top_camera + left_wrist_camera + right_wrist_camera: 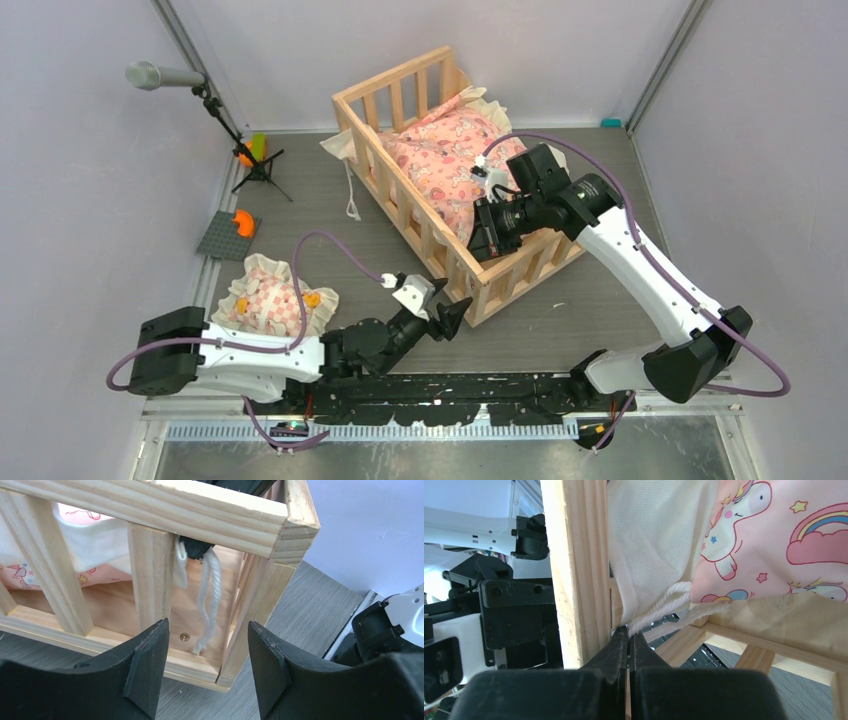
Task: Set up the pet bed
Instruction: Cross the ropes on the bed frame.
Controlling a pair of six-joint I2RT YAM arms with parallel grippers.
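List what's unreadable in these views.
- Right wrist: how much of the white cord sits inside the shut right gripper; the fingers hide it.
- Top external: that gripper's tips and the cord, under its own wrist.
- Left wrist: the gripper above the cord, cut off by the pet bed's top rail.
- Top external: orange bits on the small pillow, too small to identify.

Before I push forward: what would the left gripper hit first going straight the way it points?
Likely the pet bed: the open left gripper faces the gap between a slat and the corner post, high near the top rail. The white cord hangs just inside that gap. Depth is hard to judge.
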